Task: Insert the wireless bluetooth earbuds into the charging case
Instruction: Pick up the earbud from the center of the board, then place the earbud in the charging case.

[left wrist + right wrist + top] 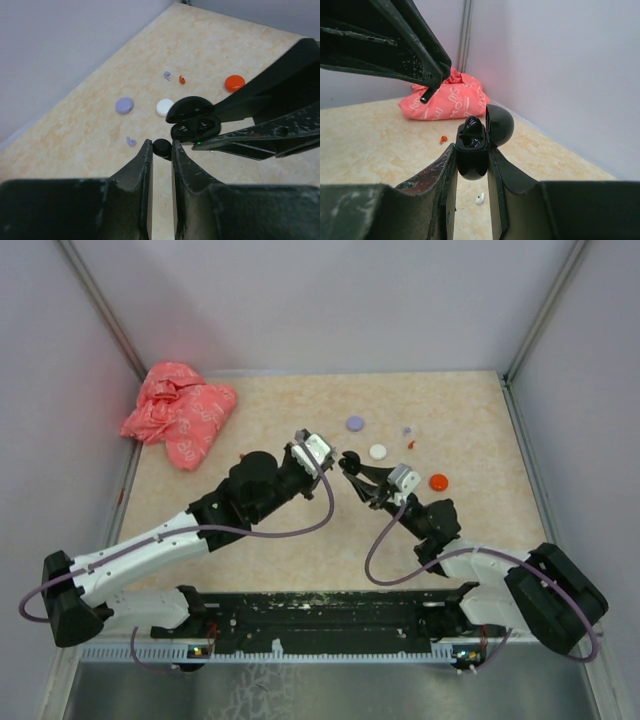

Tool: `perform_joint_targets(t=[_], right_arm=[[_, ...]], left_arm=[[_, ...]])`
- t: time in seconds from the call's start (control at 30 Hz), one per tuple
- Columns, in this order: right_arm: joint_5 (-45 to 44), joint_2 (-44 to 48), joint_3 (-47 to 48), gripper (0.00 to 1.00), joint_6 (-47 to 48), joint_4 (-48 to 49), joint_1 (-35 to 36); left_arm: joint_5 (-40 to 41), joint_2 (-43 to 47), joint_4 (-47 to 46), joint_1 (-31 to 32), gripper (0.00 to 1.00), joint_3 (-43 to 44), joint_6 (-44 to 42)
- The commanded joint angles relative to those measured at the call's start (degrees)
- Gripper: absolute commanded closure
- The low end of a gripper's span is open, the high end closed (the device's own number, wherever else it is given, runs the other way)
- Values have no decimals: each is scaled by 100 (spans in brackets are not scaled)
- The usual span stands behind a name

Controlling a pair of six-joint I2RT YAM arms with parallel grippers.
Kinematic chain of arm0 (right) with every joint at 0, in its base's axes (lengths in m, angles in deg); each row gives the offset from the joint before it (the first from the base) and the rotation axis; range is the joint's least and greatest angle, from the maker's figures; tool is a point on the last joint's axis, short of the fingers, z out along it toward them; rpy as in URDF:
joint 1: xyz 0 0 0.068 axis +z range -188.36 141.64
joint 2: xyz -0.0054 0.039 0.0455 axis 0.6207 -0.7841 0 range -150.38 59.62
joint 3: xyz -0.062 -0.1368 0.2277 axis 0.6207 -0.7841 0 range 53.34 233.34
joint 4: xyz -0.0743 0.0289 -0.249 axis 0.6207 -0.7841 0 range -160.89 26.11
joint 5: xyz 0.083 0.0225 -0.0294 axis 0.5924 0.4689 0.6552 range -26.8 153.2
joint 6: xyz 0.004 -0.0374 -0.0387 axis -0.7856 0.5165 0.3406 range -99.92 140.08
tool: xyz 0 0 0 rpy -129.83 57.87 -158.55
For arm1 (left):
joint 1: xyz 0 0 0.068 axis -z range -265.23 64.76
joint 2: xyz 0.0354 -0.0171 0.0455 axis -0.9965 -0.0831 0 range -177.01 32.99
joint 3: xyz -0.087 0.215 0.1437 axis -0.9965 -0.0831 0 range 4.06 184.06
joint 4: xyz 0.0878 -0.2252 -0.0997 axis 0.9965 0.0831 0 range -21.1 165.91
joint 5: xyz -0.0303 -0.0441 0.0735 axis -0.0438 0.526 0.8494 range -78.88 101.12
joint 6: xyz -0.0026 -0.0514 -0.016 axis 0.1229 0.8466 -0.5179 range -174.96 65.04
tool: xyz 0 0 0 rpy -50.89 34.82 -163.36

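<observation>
The black charging case (471, 162) is held above the table, upright between the fingers of my right gripper (471, 149), which is shut on it. Its lid (499, 125) stands open, and one black earbud (473, 125) sits in the case. My left gripper (160, 148) is shut on another black earbud (161, 146), just short of the case (195, 127) and a little above it. In the top view the two grippers meet tip to tip at the case (350, 460). Loose on the table lie lilac (131, 141), orange-red (182, 79) and white (480, 199) earbuds.
A lilac disc (355, 423), a white disc (377, 451) and an orange-red disc (438, 481) lie beyond the grippers. A crumpled pink bag (178, 412) sits in the far left corner. Grey walls close in the table on three sides.
</observation>
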State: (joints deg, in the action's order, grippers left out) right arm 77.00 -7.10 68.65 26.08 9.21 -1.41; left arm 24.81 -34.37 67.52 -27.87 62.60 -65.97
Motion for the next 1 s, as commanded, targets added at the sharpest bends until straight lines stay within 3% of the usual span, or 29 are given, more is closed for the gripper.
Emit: perform_joint_targets(t=[0.0, 0.3, 0.67, 0.97], right_arm=[[305, -373, 253, 100, -120, 1185, 4], [482, -771, 467, 100, -146, 1602, 166], [356, -380, 595, 100, 234, 901, 397], [228, -360, 600, 100, 278, 857, 462]], left_arm=[[-393, 101, -813, 252, 90, -249, -903], [-341, 200, -1460, 616, 92, -564, -1855], [147, 169, -1566, 730, 93, -608, -2546], [381, 196, -1452, 761, 95, -642, -2746]])
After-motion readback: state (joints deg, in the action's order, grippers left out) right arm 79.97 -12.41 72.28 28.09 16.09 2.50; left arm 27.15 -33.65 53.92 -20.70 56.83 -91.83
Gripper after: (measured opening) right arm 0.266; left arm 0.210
